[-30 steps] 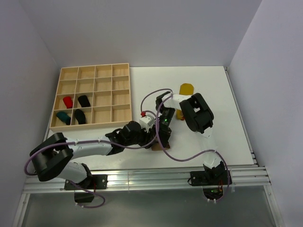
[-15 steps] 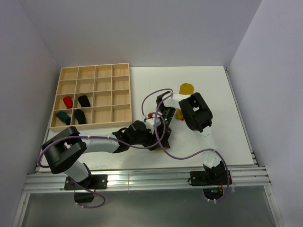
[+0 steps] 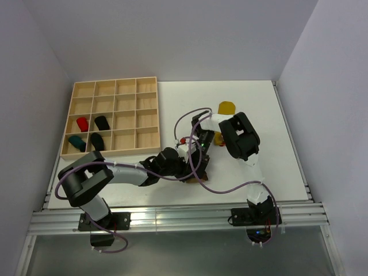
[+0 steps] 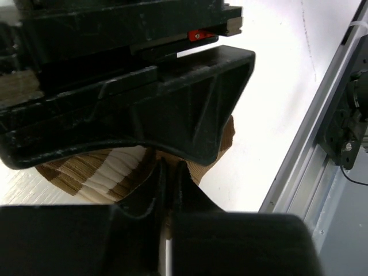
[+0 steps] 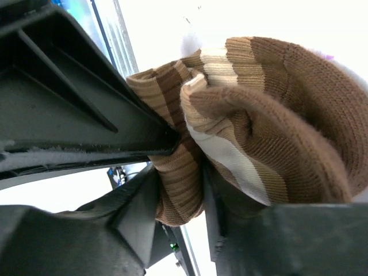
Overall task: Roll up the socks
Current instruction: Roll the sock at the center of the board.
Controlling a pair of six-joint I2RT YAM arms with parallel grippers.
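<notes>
Striped sock [image 5: 259,115], right of the tray [image 3: 126,103], is being pinched by right gripper [image 5: 184,195] and newly advanced left gripper [image 4: 168,184], so rolling is being judged underway.

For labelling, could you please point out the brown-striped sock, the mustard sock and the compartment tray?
brown-striped sock [image 5: 287,109]: right wrist view, ribbed brown fold.
mustard sock [image 3: 226,107]: top external view, its middle.
wooden compartment tray [image 3: 125,103]: top external view, empty compartment floor.
</notes>
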